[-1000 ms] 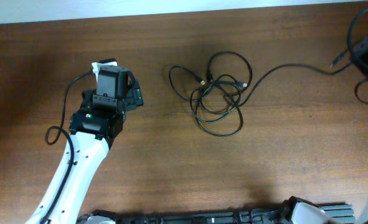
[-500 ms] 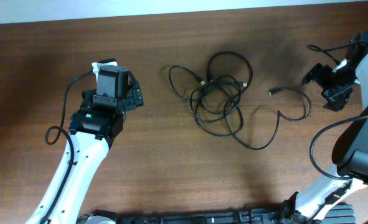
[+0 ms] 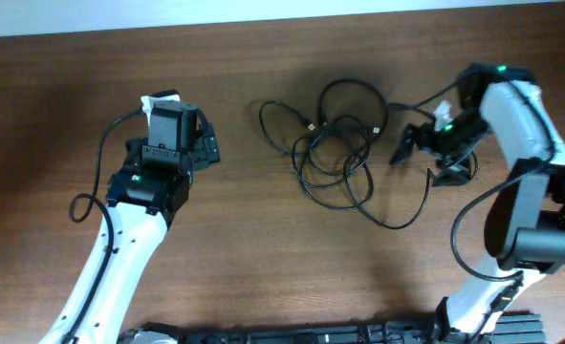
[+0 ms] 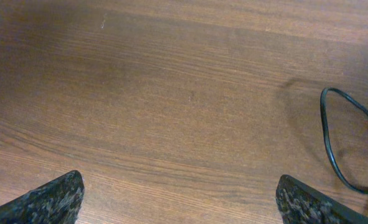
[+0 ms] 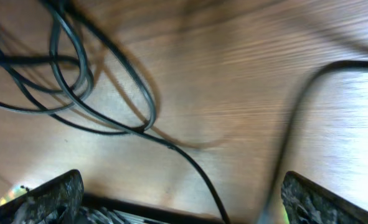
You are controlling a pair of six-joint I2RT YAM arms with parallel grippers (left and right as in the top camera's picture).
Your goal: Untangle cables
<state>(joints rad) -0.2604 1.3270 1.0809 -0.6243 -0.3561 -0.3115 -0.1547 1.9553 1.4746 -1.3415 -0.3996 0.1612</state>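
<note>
**While the left fingers hang off to one side, the right fingers sit at the cables' edge**

Where the right wrist view looks down, the right gripper's fingers stand wide apart at the two lower corners. One thin black strand runs down between them without being pinched. That picture is blurred, so I cannot tell whether either finger touches it. Seen from overhead, the right gripper is just beside the right side of the cables.

The left gripper's fingers are also spread wide, with only bare wood between them. Overhead, the left gripper is well apart from the tangle, on its left.

The cables lie in loose overlapping loops on the brown table, right of its middle. One longer strand sweeps out below the bundle and curves up near the right gripper. A single loop shows at the right edge of the left wrist view.
</note>
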